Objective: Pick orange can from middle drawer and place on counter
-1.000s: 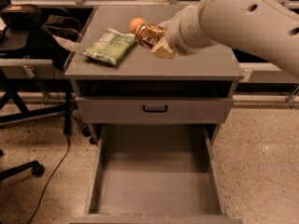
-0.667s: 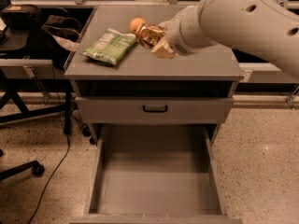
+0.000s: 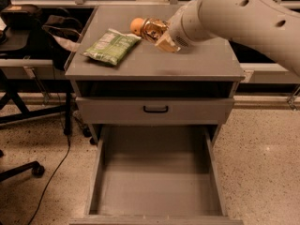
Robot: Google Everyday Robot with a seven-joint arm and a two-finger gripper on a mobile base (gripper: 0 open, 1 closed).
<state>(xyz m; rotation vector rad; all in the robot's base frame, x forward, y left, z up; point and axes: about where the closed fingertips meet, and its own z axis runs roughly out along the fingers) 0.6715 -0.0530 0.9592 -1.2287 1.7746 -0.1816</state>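
Shiny orange can (image 3: 151, 28) | clasped by gripper (image 3: 160, 34) | over flat grey counter (image 3: 197, 61)

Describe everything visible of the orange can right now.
The orange can is a small, shiny copper-orange metal can with bright glints on its side. It looks tilted rather than upright, at the tip of the gripper, over the back middle of the counter. Its left side meets a round orange fruit in the view; real contact is unclear. Whether it rests on the counter cannot be told. It is not in the middle drawer.
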